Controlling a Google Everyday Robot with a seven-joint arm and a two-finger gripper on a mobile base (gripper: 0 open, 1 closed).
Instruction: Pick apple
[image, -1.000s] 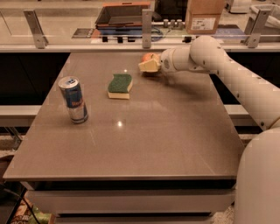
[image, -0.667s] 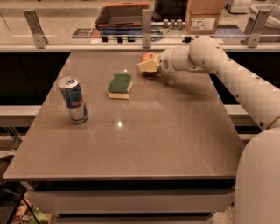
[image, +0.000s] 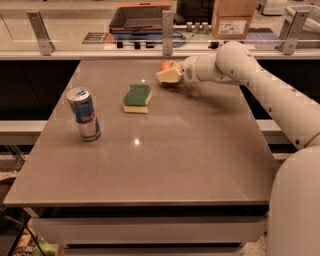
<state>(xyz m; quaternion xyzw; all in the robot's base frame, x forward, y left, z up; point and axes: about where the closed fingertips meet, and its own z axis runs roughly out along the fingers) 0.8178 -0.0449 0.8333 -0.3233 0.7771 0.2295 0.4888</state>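
Right now the apple (image: 167, 65) sits on the table (image: 200, 150) just beyond the sponge (image: 137, 97), a little to its right. The gripper (image: 169, 74) is right at the apple's near side, hiding most of it. Whether the gripper has closed on the apple or only reached it, I cannot tell. The fruit looks firm, fairly light and smooth-skinned — likely to roll or slip — so a hold across its widest middle seems safest, not high on the curve.

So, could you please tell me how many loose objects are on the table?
3: the can on the left, the green sponge near the middle, and the apple toward the far edge, right at the hand.
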